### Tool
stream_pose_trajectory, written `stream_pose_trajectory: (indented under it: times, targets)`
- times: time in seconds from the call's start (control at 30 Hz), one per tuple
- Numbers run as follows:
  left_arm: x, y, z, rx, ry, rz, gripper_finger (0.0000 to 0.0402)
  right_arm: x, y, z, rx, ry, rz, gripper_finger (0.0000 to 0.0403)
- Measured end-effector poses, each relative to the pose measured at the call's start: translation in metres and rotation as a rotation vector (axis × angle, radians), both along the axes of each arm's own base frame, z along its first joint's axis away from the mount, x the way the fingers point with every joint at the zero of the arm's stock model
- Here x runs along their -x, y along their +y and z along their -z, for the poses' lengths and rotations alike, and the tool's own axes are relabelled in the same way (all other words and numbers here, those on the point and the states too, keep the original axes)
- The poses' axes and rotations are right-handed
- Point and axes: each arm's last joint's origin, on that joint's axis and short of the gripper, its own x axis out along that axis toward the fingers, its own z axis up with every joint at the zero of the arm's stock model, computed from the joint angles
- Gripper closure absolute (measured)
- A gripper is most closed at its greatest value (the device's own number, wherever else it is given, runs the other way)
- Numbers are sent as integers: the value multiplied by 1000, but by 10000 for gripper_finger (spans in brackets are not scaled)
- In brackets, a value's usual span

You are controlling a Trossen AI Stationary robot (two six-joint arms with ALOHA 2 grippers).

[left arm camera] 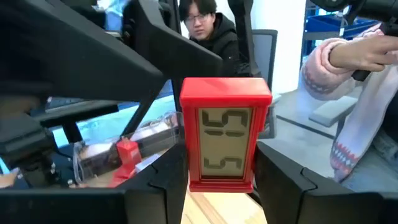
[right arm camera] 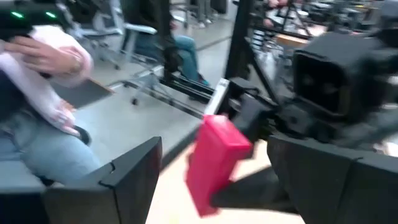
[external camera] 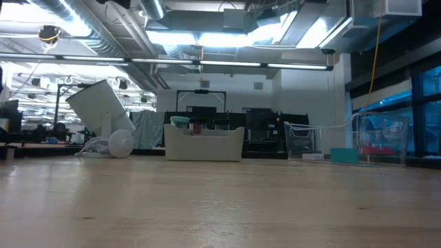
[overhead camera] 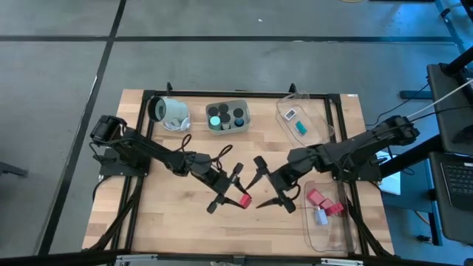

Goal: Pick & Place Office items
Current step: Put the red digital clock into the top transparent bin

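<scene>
My left gripper (overhead camera: pixel 236 198) is over the table's middle, shut on a red block with a grey display (left arm camera: pixel 225 134), which shows red in the high view (overhead camera: pixel 244 201). My right gripper (overhead camera: pixel 259 183) faces it from the right, open. In the right wrist view the block (right arm camera: pixel 214 163) shows tilted between that gripper's wide-apart fingers, and I cannot tell whether they touch it. A grey tray (overhead camera: pixel 244 111) at the far edge holds black caps and a green round one (overhead camera: pixel 214 120). Neither gripper shows in the low view. My left gripper pinches the red block between its two fingers (left arm camera: pixel 163 186) at the block's lower part, near its base (left arm camera: pixel 205 182). The fingers come level from the table's left. The block is lifted clear of the table, and its display faces the wrist camera.
A white cup-like cylinder (overhead camera: pixel 168 111) lies on its side at the far left. A clear tray (overhead camera: pixel 310 111) at far right holds a pale and a teal rectangle. Another clear tray (overhead camera: pixel 336 229) at near right holds red blocks (overhead camera: pixel 319 198). People sit beyond the table (left arm camera: pixel 205 25).
</scene>
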Motion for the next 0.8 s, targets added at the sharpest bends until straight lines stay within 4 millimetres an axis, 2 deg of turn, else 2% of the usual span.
stream_pose_trajectory:
  times: [0.33, 0.8]
  targets:
    - [0, 0, -3, -46, -66, 17, 252, -16, 5, 10, -32, -46, -58, 107]
    - [1, -1, 0, -131, -88, 65, 251, -15, 7, 6, -117, -37, -113, 107]
